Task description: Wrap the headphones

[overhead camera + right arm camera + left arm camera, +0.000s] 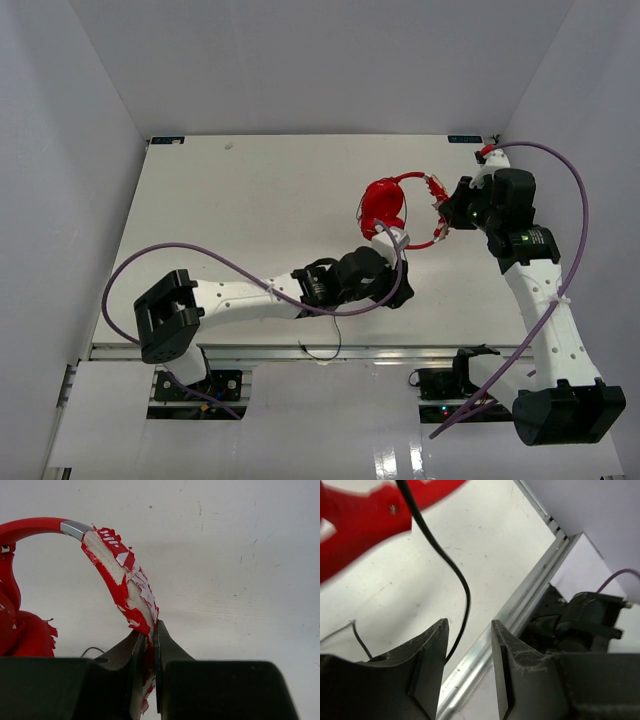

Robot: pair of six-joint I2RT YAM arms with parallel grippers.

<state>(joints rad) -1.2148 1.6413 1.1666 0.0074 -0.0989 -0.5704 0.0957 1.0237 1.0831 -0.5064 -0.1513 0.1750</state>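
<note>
The red headphones [385,205] are held above the white table [250,200], right of centre, with their ear cups together and the headband [428,222] arching to the right. My right gripper [443,218] is shut on the headband [120,580], whose red padding is peeling to white; one ear cup [25,635] shows at the left. My left gripper [393,240] sits just in front of the ear cups. Its jaws [469,630] stand apart with nothing pinched. The thin black cord [465,595] hangs from the red band [365,520] and passes behind the left fingertip [436,650].
An aluminium rail [520,605] runs along the table's near edge [300,352], where a loop of the black cord [335,335] reaches. Purple robot cables [200,252] arc over both arms. White walls close in the left, back and right sides.
</note>
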